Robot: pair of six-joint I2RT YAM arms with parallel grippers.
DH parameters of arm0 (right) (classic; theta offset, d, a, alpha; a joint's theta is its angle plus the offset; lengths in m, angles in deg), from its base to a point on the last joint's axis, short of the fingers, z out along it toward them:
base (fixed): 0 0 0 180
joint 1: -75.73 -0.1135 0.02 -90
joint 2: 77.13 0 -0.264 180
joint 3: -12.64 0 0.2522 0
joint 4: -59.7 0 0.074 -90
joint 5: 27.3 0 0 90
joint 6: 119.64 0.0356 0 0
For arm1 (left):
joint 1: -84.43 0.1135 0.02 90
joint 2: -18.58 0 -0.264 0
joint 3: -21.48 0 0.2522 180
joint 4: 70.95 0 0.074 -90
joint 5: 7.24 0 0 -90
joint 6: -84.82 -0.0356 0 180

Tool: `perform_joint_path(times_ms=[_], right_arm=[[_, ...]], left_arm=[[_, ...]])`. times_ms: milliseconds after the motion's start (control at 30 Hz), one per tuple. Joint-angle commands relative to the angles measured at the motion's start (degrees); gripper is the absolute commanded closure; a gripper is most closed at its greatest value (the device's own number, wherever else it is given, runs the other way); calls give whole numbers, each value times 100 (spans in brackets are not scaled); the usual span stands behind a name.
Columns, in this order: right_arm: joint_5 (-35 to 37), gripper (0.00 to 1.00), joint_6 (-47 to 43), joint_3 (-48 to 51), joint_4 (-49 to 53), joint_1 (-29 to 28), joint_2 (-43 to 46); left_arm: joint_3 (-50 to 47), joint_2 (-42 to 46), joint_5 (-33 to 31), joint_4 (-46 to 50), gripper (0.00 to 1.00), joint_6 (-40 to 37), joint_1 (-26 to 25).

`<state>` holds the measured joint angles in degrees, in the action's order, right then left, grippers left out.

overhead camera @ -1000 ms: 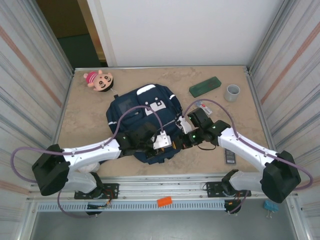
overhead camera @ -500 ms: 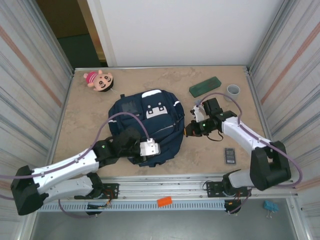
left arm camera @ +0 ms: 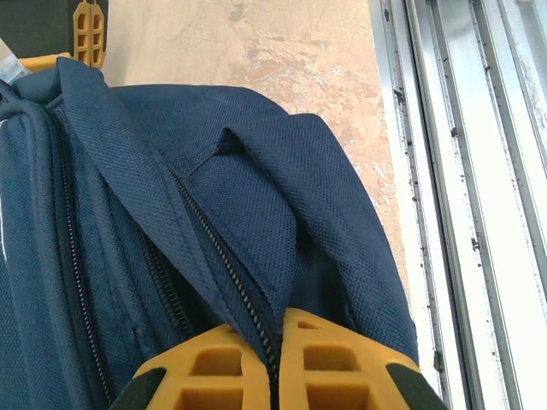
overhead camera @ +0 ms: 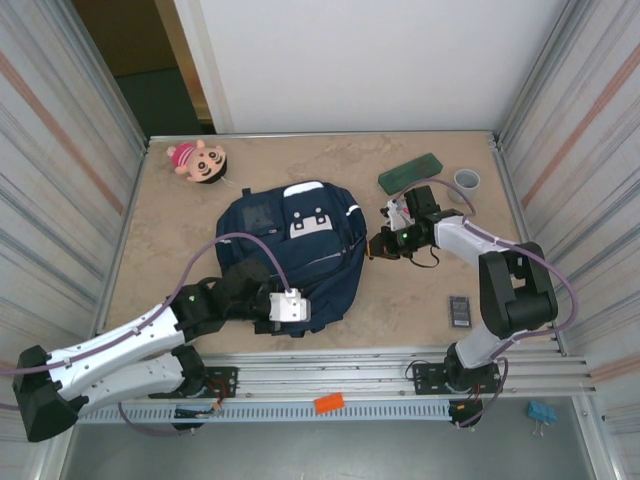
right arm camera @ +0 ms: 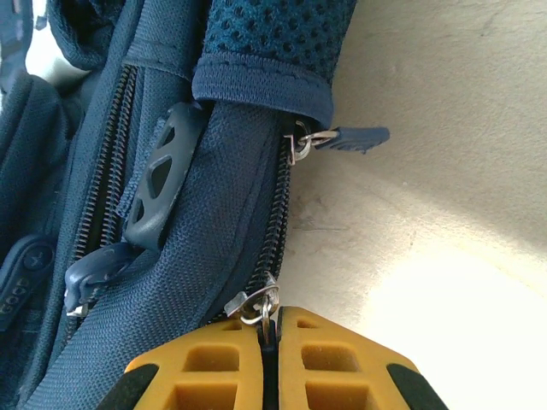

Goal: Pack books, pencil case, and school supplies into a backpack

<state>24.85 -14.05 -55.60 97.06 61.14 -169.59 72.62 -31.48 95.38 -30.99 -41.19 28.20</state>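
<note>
- The backpack [overhead camera: 290,250] lies flat in the middle of the table [overhead camera: 180,240], its white patches up.
- The left gripper [left arm camera: 275,363] is at the backpack's near edge. Its yellow fingers [left arm camera: 214,371] are pressed together, pinching a fold of the blue fabric along a zip line.
- In the left wrist view, the pinched fold rises into a raised flap. The table's metal rail [left arm camera: 461,171] runs down the right.
- The right gripper [right arm camera: 269,350] is at the backpack's right edge, and its fingers are closed tight on a metal zip pull [right arm camera: 256,306].
- A second pull [right arm camera: 342,137] with a blue tab hangs free farther along the same zip, over the bare table.
- The pencil case [overhead camera: 410,172] lies on the table beyond the right gripper, apart from the backpack.
- A grey cup [overhead camera: 466,180] stands just beside the pencil case's right end.
- The calculator [overhead camera: 459,310] lies flat near the table's front right, well apart from the backpack.
- A pink doll [overhead camera: 197,160] lies at the far left corner.
</note>
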Motion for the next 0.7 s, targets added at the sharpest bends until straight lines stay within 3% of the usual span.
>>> perform_joint_path(times_ms=[0,100,167,233,300,333,400,500,567,667], right_arm=[[884,100,42,-294,-723,439,21],[837,100,-46,-167,-633,505,308],[696,86,-136,-149,-471,560,519],[570,58,-314,-259,-46,612,764],[737,43,-435,-427,424,615,1049],[815,36,-468,-533,679,615,1209],[893,35,-429,-745,1104,598,1447],[1098,34,-186,-904,1411,319,1673],[1425,34,-78,-955,1531,-85,1672],[1761,35,266,-811,1396,-587,1477]], left_arm=[[184,212,705,560,100,-161,-89],[163,183,773,419,100,-9,-90],[160,166,683,319,97,151,-110],[238,137,325,182,69,595,-108],[411,97,-110,126,38,1155,-108],[524,78,-446,78,28,1520,-108],[707,22,-1239,24,15,2321,-99],[927,-184,-2025,152,11,3412,163],[1039,-350,-2385,398,10,4299,551],[972,-537,-2407,754,11,5545,1458]])
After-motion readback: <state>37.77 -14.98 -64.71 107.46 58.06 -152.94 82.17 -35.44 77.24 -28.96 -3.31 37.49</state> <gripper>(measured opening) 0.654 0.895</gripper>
